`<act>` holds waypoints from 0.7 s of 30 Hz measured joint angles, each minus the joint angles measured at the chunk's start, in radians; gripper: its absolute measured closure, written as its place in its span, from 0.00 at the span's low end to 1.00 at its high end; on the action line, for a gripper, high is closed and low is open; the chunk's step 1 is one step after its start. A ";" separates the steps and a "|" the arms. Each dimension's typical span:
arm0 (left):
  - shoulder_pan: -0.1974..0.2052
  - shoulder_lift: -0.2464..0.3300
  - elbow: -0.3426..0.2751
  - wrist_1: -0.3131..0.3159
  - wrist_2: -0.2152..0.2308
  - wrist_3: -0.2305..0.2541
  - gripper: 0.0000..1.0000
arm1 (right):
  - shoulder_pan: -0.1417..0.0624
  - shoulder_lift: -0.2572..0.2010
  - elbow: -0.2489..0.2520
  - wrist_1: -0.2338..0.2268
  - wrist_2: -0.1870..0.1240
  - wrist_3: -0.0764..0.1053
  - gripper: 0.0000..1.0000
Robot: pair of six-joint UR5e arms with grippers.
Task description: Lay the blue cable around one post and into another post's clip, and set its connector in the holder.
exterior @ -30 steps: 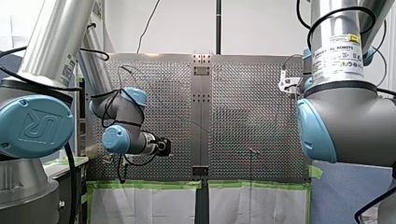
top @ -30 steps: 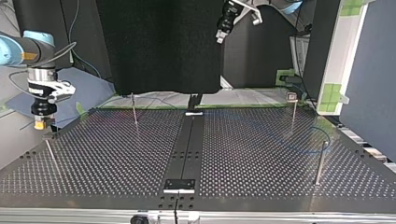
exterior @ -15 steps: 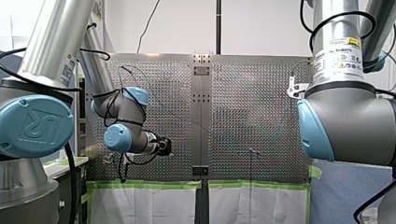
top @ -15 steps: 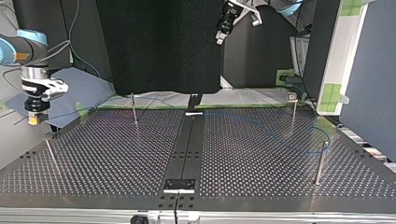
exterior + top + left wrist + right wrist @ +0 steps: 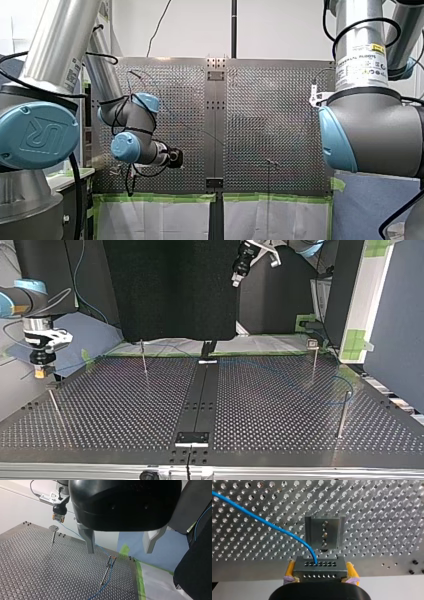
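Now my right gripper pinches the grey connector between its yellow pads. The holder sits on the upright panel just ahead of the connector. The blue cable leaves the connector and runs away over the perforated panel. My left gripper hangs in front of the panel with its fingers spread wide apart. Ahead of it the cable runs close beside a thin post.
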 joint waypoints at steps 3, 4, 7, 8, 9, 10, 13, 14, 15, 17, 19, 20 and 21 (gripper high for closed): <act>0.000 0.000 0.000 -0.001 0.000 -0.001 0.05 | 0.001 0.003 -0.011 0.004 -0.011 0.002 1.00; 0.000 0.000 0.000 -0.002 0.000 -0.001 0.05 | 0.001 0.003 -0.013 0.004 -0.013 0.003 1.00; 0.000 0.000 0.000 -0.006 0.000 -0.001 0.05 | 0.003 0.004 -0.017 0.005 -0.022 0.005 1.00; 0.000 0.000 0.000 -0.007 0.000 -0.002 0.05 | 0.004 0.004 -0.018 0.005 -0.026 0.006 1.00; 0.000 0.000 0.000 -0.008 0.000 -0.002 0.05 | 0.006 0.005 -0.019 0.005 -0.029 0.007 1.00; 0.000 0.000 0.000 -0.008 0.000 -0.002 0.05 | 0.007 0.006 -0.019 0.006 -0.031 0.008 1.00; 0.000 0.000 0.000 -0.008 0.000 -0.002 0.05 | 0.011 0.009 -0.019 0.006 -0.034 0.011 1.00; 0.000 0.000 0.000 -0.009 0.000 -0.002 0.05 | 0.012 0.010 -0.019 0.007 -0.035 0.013 1.00; 0.000 0.000 0.000 -0.009 -0.001 -0.002 0.05 | 0.013 0.011 -0.020 0.007 -0.035 0.014 1.00; 0.000 0.000 0.000 -0.009 -0.006 -0.002 0.05 | 0.015 0.015 -0.022 0.007 -0.035 0.016 1.00; 0.000 0.000 0.000 -0.010 -0.016 -0.002 0.05 | 0.017 0.019 -0.025 0.008 -0.035 0.017 1.00; -0.001 0.000 0.000 -0.010 -0.021 -0.002 0.05 | 0.018 0.023 -0.029 0.010 -0.035 0.018 1.00; -0.001 0.000 0.000 -0.010 -0.023 -0.002 0.05 | 0.019 0.025 -0.032 0.012 -0.035 0.018 1.00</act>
